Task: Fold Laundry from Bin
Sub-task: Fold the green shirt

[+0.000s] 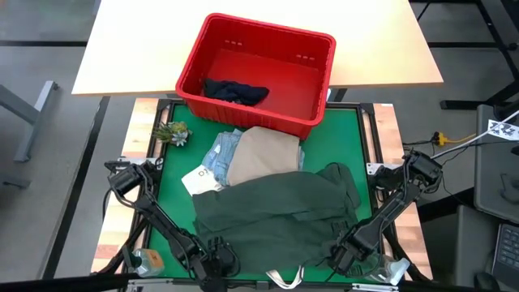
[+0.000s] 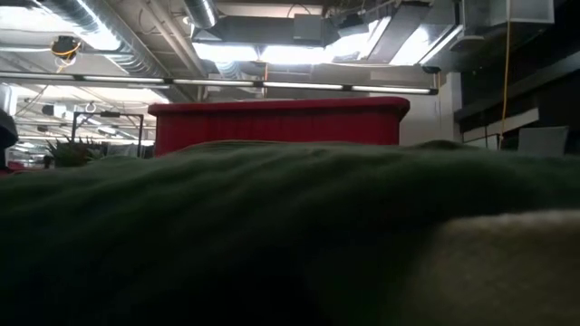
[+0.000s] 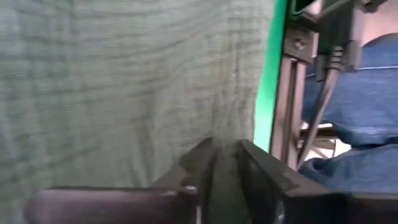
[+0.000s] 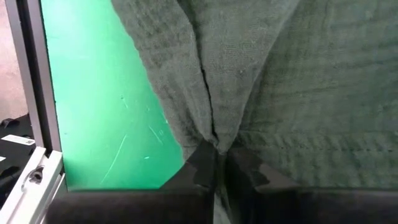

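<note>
The red plastic bin (image 1: 312,85) stands at the far edge of the green mat (image 1: 357,138), partly over the pale tabletop (image 1: 146,40). It holds one crumpled dark navy garment (image 1: 235,92) against its left inner wall.

Just in front of the bin, a beige cloth (image 1: 263,154) lies on folded light blue jeans (image 1: 220,156), with a white tote bag (image 1: 197,179) peeking out beside them. The dark olive shirt (image 1: 276,215) spreads over the near half of the mat, overlapping the beige cloth's near edge. A small green plant-like object (image 1: 172,133) sits at the mat's far left corner.

From above, both arms reach down to the shirt's near edge. The left gripper (image 3: 225,163) pinches a fold of the olive fabric between narrowly set fingers; that view alone shows blue denim beyond the table frame, possibly a person's legs. The right gripper (image 4: 222,160) is clamped on a bunched pleat of the same shirt, bare mat beside it.

The low view is mostly filled by olive cloth, with the bin's red wall rising behind.
</note>
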Motion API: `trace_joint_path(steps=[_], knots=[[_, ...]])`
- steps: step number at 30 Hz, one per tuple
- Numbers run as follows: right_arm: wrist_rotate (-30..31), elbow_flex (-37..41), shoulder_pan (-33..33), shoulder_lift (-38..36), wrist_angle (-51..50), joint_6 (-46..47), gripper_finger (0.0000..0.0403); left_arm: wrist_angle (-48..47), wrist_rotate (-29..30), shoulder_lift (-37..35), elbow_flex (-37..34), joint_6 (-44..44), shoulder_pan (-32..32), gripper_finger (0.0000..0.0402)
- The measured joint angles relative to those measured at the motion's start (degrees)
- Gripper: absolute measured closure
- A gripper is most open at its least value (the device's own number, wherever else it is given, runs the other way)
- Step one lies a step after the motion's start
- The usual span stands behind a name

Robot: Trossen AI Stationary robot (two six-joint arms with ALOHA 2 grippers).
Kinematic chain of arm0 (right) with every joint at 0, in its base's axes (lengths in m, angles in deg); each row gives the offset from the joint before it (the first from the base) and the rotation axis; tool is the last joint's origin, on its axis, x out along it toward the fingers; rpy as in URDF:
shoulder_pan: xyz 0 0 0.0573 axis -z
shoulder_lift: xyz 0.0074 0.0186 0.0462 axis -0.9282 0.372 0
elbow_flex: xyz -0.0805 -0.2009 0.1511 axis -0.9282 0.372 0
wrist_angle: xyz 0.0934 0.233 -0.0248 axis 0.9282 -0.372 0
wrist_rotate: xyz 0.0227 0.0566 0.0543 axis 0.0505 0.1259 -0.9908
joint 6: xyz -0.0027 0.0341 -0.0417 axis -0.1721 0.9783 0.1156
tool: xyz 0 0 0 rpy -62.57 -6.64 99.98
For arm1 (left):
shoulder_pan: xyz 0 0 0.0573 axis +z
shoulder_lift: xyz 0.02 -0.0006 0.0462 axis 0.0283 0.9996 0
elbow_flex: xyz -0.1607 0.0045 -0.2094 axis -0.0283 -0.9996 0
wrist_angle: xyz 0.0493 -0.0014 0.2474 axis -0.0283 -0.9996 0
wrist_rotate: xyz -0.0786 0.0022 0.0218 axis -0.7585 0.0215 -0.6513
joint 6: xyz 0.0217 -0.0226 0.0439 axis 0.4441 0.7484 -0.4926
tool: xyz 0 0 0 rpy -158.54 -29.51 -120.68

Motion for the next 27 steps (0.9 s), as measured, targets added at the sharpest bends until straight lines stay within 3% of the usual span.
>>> trace_joint_path(steps=[6,14,27], knots=[[0.0,0.0,0.0,0.0,0.0,0.0,0.0387,-1.2,0.0,-0.1,-0.1,0.2,0.1,0.0395],[0.4,0.3,1.3,-2.4,-0.1,0.3,0.0395,-4.1,-0.6,-1.9,0.8,0.1,0.1,0.0401],[2.0,0.2,9.5,-12.7,-1.0,-4.2,0.0397,-28.0,1.9,-3.9,13.3,0.8,0.1,0.0401]])
